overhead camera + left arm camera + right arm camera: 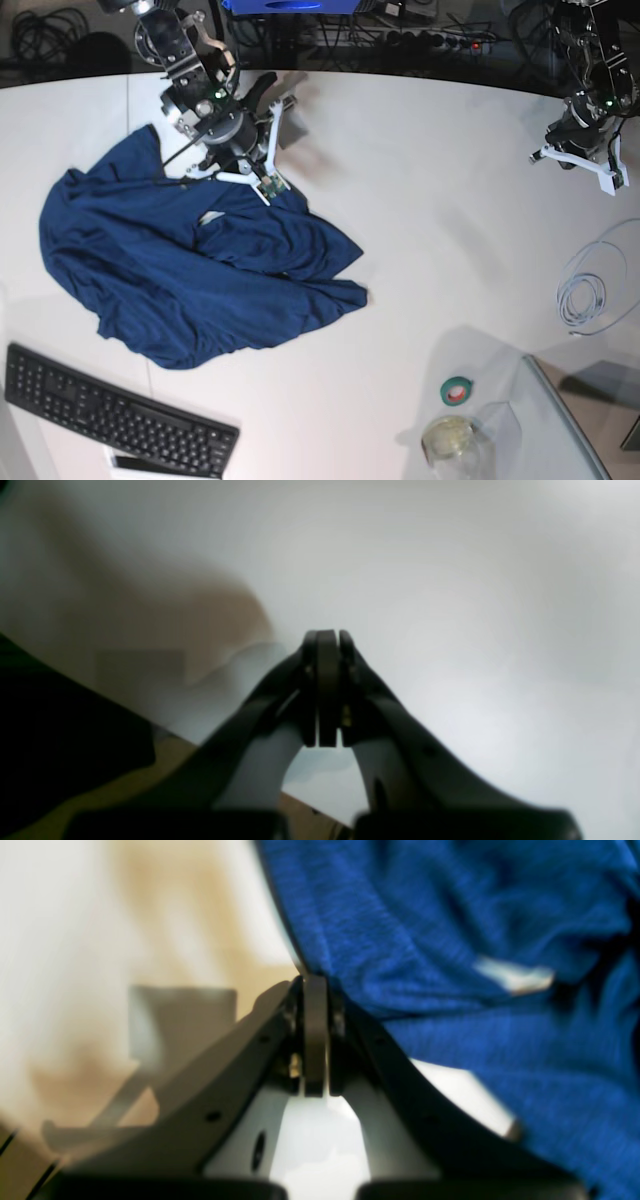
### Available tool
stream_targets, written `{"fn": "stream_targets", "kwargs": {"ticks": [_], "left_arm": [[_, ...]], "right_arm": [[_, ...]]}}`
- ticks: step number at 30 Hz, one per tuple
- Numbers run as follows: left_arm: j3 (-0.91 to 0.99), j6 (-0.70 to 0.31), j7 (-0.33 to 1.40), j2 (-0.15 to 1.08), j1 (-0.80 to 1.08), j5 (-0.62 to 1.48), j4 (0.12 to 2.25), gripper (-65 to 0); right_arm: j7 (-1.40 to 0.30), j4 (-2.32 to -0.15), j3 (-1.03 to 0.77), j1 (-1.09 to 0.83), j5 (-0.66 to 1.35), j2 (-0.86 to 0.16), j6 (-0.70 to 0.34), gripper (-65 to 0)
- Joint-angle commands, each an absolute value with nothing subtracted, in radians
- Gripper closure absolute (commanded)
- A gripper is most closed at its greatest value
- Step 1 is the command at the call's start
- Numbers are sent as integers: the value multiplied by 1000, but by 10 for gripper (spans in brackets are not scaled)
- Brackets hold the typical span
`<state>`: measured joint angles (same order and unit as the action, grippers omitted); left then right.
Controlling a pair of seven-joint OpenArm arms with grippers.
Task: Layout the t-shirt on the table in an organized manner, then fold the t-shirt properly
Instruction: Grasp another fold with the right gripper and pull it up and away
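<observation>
The navy-blue t-shirt (200, 270) lies crumpled on the left half of the white table (430, 230), with a small patch of the table showing through a gap in its folds. At the shirt's upper edge my right gripper (270, 187) points down. In the right wrist view its jaws are together (315, 985), and the t-shirt (450, 940) edge runs into the fingertips with folds drawn toward them. My left gripper (600, 178) hangs far off at the table's upper right. Its jaws are shut (327, 636) on nothing over bare table (475, 605).
A black keyboard (120, 415) lies at the front left, just below the shirt. At the front right are a green tape roll (457, 390), a clear jar (450, 440) and a clear panel (565, 420). A coiled white cable (590, 290) lies by the right edge.
</observation>
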<state>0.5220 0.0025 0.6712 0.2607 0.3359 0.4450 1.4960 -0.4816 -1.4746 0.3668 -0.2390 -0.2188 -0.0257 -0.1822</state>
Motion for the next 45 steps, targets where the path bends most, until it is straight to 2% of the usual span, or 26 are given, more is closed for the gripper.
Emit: {"fn": "stream_targets", "kwargs": {"ticks": [1, 4, 12, 14, 18, 20, 23, 30, 32, 35, 36, 38, 45], "left_arm": [[529, 4, 659, 278, 337, 444, 1500, 0], [533, 4, 659, 278, 337, 444, 1489, 0], [535, 4, 659, 278, 337, 444, 1498, 0], [533, 4, 659, 278, 337, 444, 1498, 0], [536, 4, 659, 278, 337, 444, 1491, 0], [536, 4, 659, 278, 337, 444, 1491, 0], [536, 4, 659, 278, 337, 444, 1491, 0], [536, 4, 659, 275, 340, 444, 1491, 0], [538, 4, 659, 277, 344, 444, 1491, 0], [538, 4, 659, 278, 346, 444, 1489, 0], [538, 4, 659, 278, 346, 444, 1489, 0], [538, 4, 659, 278, 346, 444, 1489, 0], [538, 4, 659, 278, 338, 444, 1489, 0]], "right_arm": [[-464, -1518, 366, -252, -222, -22, -182, 0], [-461, -1584, 372, -303, -222, -54, -182, 0], [-466, -1661, 374, -317, -222, -54, -182, -20], [-466, -1664, 375, -317, -222, -51, -182, -80], [-466, -1656, 435, -289, -223, -51, -176, -294], [-466, -1636, 456, -263, -223, -50, -176, -381], [-466, -1566, 469, -217, -222, -22, -176, -419], [-464, -1311, 467, -101, -222, 45, -176, -404], [-464, -1293, 467, -97, -222, 45, -176, -312], [-464, -1297, 467, -122, -222, 41, -176, -33], [-464, -1313, 463, -139, -222, 39, -176, 0], [-463, -1385, 437, -202, -223, 22, -180, -15], [-452, -1736, 386, -403, -222, -114, -180, -2]]}}
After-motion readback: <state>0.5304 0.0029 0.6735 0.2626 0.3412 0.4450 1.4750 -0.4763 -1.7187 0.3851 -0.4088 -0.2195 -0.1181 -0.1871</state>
